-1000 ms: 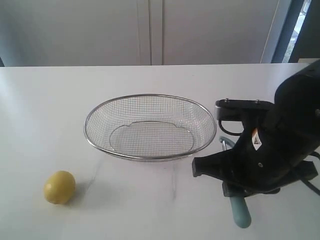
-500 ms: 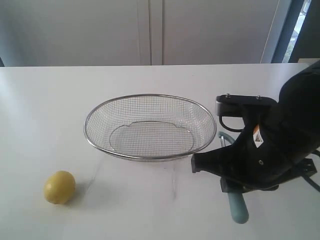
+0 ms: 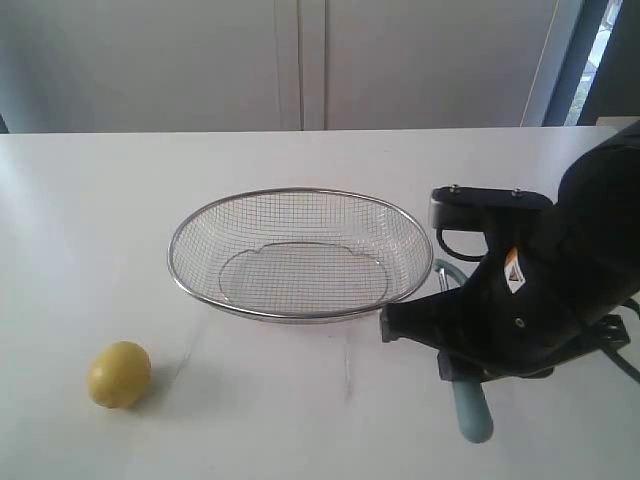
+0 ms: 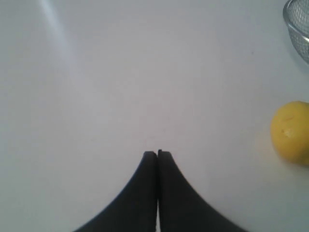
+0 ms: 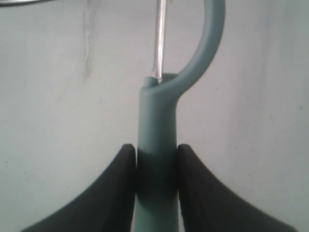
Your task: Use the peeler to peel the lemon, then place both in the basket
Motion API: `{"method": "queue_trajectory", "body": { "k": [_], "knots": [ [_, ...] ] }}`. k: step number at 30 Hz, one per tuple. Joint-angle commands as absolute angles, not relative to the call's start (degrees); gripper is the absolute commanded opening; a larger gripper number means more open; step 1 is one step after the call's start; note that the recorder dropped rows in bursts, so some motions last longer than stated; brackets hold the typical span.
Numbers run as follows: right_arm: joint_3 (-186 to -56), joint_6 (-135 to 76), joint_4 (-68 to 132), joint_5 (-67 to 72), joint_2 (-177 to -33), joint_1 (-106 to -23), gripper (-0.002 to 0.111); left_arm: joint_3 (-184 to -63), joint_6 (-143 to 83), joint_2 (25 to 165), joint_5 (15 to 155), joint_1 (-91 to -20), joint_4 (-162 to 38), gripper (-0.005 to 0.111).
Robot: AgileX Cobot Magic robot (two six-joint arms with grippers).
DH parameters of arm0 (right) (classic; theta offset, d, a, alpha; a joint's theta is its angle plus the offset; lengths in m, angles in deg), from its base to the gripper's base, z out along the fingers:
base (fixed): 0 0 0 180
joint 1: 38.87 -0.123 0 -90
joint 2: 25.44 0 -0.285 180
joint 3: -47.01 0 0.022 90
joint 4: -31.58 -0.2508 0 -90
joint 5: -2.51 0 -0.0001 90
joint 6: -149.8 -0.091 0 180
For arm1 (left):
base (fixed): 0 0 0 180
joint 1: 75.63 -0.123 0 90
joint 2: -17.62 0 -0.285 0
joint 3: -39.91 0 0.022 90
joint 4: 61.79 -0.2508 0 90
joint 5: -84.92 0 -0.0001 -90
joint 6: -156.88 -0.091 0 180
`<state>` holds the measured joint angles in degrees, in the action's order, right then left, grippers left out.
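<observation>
Pale teal-blue plastic fills the gap between my right jaws: the slim peeler with its long handle and curved head. I have it clamped on both sides of the handle. The thin metal blade runs out ahead of the grip beside the curved neck. In the exterior view the rounded end of the handle pokes out beneath my black right arm, low over the white bench. The curved head shows just beside the right-hand end of the basket. Whether the peeler touches the bench I cannot tell.

The wide, shallow oval basket of silver wire mesh, with its thick shiny rim, stands in the middle of the bench.

The small round yellow lemon lies on the bench at the near left, well apart from both the basket and the peeler.

My left jaws are pressed together tip to tip, gripping nothing, above bare bench. The lemon lies off to one side of them, untouched, and a sliver of the basket's rim shows at the edge of the left wrist view.
</observation>
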<state>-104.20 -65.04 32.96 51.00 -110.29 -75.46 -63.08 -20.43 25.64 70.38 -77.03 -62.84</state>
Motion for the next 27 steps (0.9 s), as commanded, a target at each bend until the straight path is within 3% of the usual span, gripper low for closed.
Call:
{"method": "queue_trajectory", "body": {
  "k": [1,11,27],
  "knots": [
    [-104.23,-64.96,33.08,49.53,-109.74,-75.38,0.0,-62.87,-20.46,25.4,76.58,-77.27,-62.91,0.0],
    [-104.23,-64.96,33.08,49.25,-109.74,-75.38,0.0,-62.87,-20.46,25.4,89.73,-77.27,-62.91,0.0],
    [-104.23,-64.96,32.06,48.88,-109.74,-75.38,0.0,-62.87,-20.46,25.4,91.57,-77.27,-62.91,0.0]
  ]
}}
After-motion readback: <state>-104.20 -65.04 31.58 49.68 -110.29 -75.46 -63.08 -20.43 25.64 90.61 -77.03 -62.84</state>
